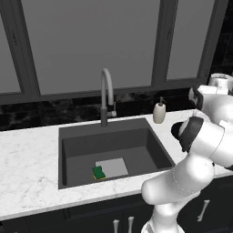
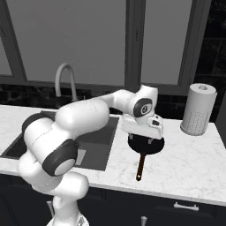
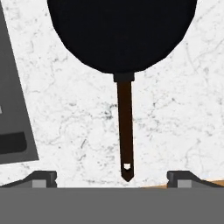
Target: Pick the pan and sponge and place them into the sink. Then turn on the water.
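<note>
Gripper [image 2: 149, 140] spread fully wide, holding nothing, hovering over the pan [image 2: 146, 145] on the white marble counter [image 2: 190, 154] right of the sink [image 1: 73, 150]. Pan round, flat, black; handle [image 3: 125, 131] thin, reddish-brown. Sponge [image 1: 98, 173], green over yellow, lies on the sink's dark grey floor.
</note>
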You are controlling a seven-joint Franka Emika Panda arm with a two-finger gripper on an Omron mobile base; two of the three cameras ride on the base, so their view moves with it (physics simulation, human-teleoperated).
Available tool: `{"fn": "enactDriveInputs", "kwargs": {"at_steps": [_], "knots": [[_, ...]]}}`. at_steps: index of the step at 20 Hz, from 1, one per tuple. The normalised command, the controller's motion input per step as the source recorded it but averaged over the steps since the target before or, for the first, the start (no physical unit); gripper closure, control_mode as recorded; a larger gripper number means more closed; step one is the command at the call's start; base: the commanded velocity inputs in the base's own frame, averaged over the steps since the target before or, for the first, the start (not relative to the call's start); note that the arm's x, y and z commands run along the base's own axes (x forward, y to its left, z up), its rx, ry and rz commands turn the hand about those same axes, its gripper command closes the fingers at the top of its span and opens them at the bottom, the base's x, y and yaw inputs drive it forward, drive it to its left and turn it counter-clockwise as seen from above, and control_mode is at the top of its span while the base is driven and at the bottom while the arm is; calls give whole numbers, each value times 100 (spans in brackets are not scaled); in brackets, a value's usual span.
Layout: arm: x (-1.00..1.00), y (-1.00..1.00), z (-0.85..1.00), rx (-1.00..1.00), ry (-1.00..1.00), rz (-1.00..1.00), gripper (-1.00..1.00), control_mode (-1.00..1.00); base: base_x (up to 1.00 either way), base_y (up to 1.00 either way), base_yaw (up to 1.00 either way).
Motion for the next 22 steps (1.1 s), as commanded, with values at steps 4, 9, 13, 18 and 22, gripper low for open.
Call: {"fn": "enactDriveInputs", "kwargs": {"at_steps": [4,9,13,18,22], "knots": [[7,-24,-49,0,6,1,-100,-100,0,0,0],[1,-6,-67,0,1,2,-100,-100,0,0,0],[0,0,-60,0,0,4,-100,-100,0,0,0],[0,0,-58,0,0,6,-100,-100,0,0,0],[0,0,-51,0,0,7,-100,-100,0,0,0]]}}
